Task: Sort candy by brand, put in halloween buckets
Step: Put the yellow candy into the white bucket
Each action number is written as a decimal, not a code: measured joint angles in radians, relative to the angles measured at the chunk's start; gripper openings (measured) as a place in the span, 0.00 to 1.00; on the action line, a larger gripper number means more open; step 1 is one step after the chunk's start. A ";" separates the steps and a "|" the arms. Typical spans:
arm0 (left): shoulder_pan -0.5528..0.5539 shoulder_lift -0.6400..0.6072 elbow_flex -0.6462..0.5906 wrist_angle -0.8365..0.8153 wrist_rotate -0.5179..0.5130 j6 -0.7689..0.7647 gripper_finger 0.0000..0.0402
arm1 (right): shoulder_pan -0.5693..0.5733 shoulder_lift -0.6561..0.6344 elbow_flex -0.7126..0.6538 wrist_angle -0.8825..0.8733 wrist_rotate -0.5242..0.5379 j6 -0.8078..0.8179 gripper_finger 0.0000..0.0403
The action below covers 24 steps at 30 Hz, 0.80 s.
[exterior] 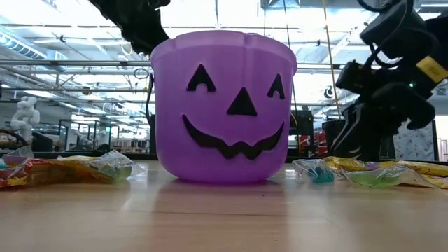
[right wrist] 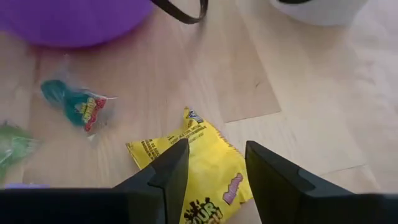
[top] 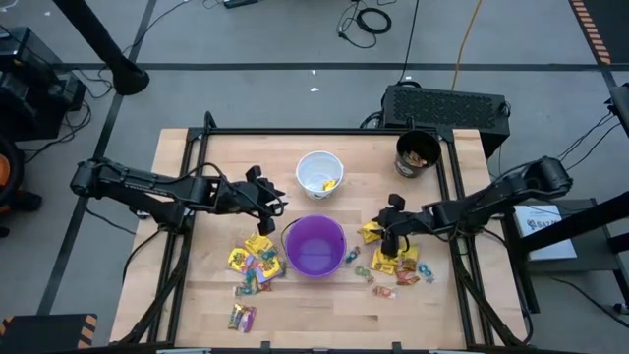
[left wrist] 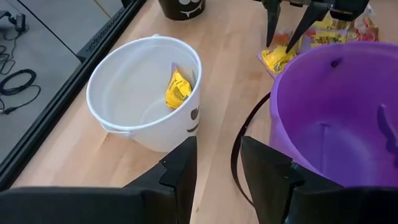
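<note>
Three buckets stand on the table: white (top: 319, 174) with one yellow packet (left wrist: 178, 91) inside, purple (top: 314, 246) near the front, and black (top: 417, 154) holding candy at the far right. Loose candy lies in two piles, left (top: 253, 265) and right (top: 398, 265) of the purple bucket. My left gripper (left wrist: 217, 149) is open and empty, hovering between the white and purple buckets (top: 275, 200). My right gripper (right wrist: 216, 149) is open, pointing down over a yellow packet (right wrist: 202, 158) at the right pile's far edge (top: 390, 236). My right gripper comes from above, its open fingers (left wrist: 272, 28) standing over the yellow packet (left wrist: 278, 59), which lies flat on the table. Whether the fingertips touch the packet, I cannot tell.
A black box with a ridged top (top: 444, 106) sits beyond the table's far right edge. A dark frame rail (top: 324, 131) borders the work area. A blue-green sweet (right wrist: 78, 106) lies just right of the purple bucket, and the bucket's black handle (left wrist: 239, 149) hangs at its left side.
</note>
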 joint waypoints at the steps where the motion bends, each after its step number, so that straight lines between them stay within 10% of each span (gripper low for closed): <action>1: 0.000 0.000 0.000 -0.002 0.000 0.001 0.33 | 0.000 0.014 0.000 0.012 -0.001 0.006 0.38; 15: 0.000 0.000 0.000 -0.003 0.000 0.001 0.33 | 0.003 0.092 0.007 0.094 -0.101 0.023 0.40; 24: 0.000 0.000 0.000 -0.030 0.000 0.004 0.33 | 0.058 0.046 0.192 -0.298 -0.046 0.066 0.40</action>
